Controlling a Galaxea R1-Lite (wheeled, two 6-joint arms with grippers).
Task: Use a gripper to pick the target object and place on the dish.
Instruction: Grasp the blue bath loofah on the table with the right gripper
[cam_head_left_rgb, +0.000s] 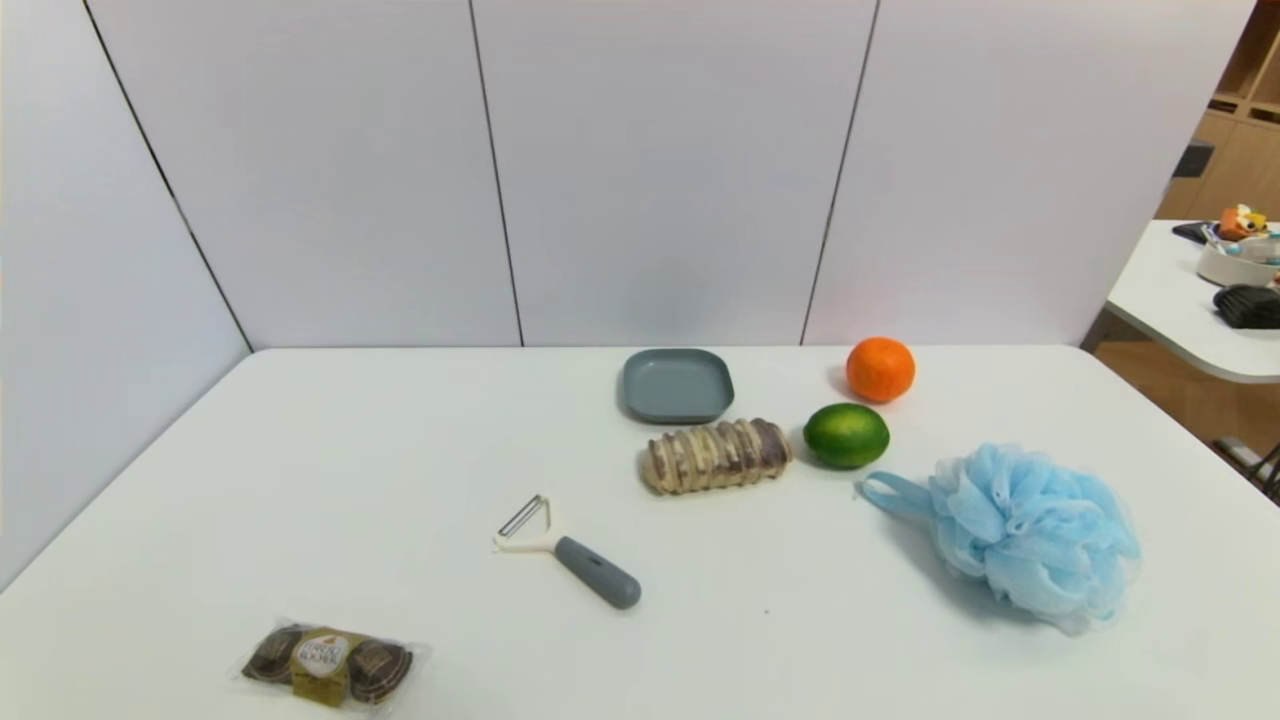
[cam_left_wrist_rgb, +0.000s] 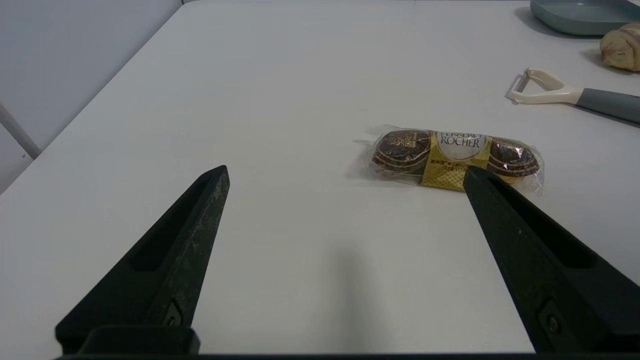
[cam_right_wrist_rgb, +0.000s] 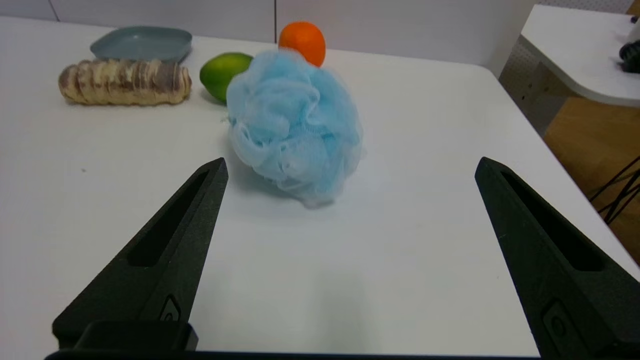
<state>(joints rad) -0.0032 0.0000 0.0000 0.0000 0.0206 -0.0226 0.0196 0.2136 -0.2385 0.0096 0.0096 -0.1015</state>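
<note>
The target object, a fluffy light blue mesh pouf (cam_head_left_rgb: 1030, 535) with a blue loop strap, lies on the white table at the right. It also shows in the right wrist view (cam_right_wrist_rgb: 295, 125). The grey-blue dish (cam_head_left_rgb: 677, 385) sits empty at the back middle, and the right wrist view shows the dish (cam_right_wrist_rgb: 142, 44) too. My right gripper (cam_right_wrist_rgb: 350, 167) is open, short of the pouf, with bare table between its fingers. My left gripper (cam_left_wrist_rgb: 346, 171) is open over the near left of the table, holding nothing. Neither gripper shows in the head view.
A striped bread roll (cam_head_left_rgb: 717, 455), a green lime (cam_head_left_rgb: 846, 435) and an orange (cam_head_left_rgb: 880, 369) lie between dish and pouf. A peeler (cam_head_left_rgb: 570, 552) and a chocolate packet (cam_head_left_rgb: 328, 664) lie nearer the front. The table's right edge (cam_right_wrist_rgb: 575, 175) is close to the pouf.
</note>
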